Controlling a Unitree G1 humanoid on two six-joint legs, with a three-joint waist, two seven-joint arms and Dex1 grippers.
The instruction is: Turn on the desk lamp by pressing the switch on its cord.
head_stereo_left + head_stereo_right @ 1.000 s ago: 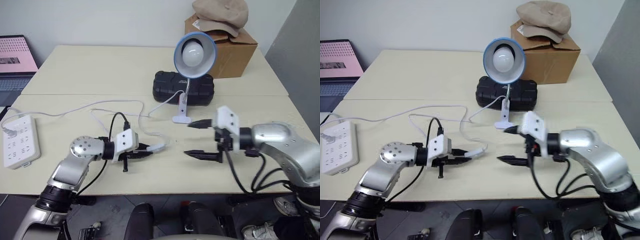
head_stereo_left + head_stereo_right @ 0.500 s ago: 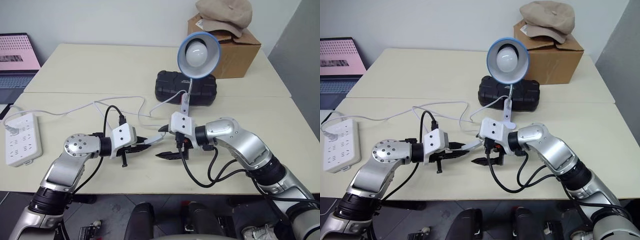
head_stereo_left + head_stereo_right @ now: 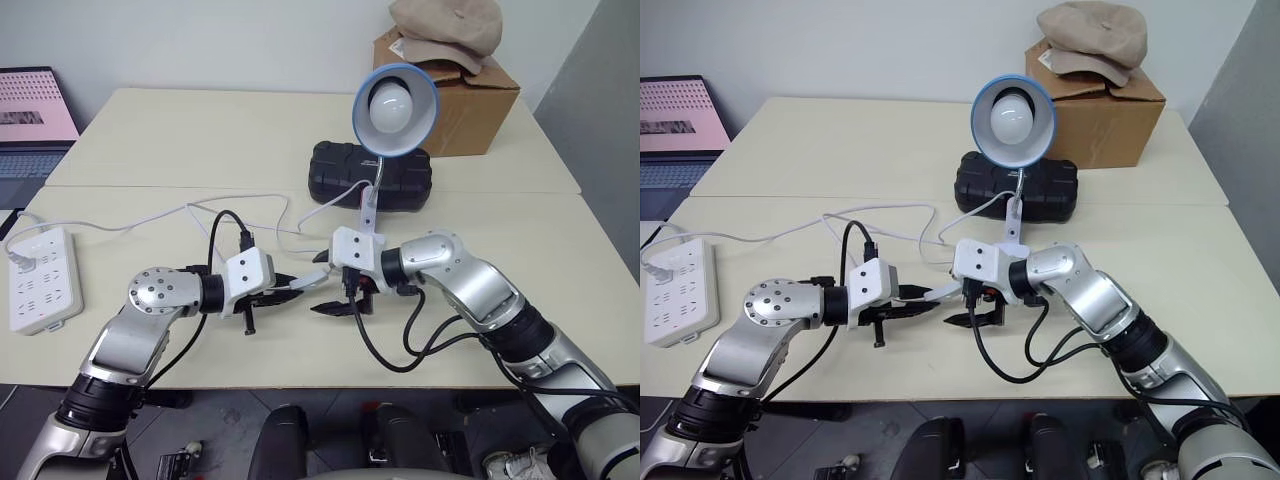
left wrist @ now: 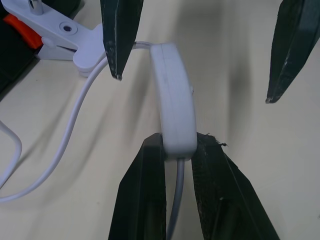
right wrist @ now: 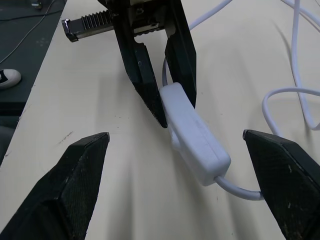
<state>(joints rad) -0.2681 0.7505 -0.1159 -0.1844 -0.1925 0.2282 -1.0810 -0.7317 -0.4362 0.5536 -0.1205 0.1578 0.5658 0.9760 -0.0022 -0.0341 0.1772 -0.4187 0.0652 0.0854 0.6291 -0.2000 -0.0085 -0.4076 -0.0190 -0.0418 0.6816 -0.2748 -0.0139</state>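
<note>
Gripping the switch (image 4: 174, 107) by one end, left gripper (image 4: 178, 150) with both fingers pinched tight on it, cord (image 4: 176, 200) passing out between them. Held just above the desk (image 3: 200, 140), near the middle of its front edge, switch pointing toward the right gripper (image 3: 322, 285). Right gripper spread as wide as it went, holding nothing, one finger (image 5: 80, 187) on each side of the switch's free end and neither touching it. In the left wrist view, those two black fingertips hung either side of the switch, well apart from each other.

Desk lamp (image 3: 393, 98) clipped upright just behind the grippers, white clip base (image 4: 70, 40) resting on the desk close to the switch, blue-rimmed shade facing forward, bulb unlit. Cord looped from the clip across the desk toward the left edge, ending at a white power strip (image 3: 42, 278) lying by that edge. Black case (image 3: 368, 175) directly behind the lamp, about midway back. Cardboard box (image 3: 470, 95) at the back right corner, tan cap (image 3: 445, 25) on top of it. Laptop (image 3: 32, 110) with a pink screen beyond the left edge, apart from the desk. Thick black cables hung from both wrists, the right one's looped on the desk near the front edge.
</note>
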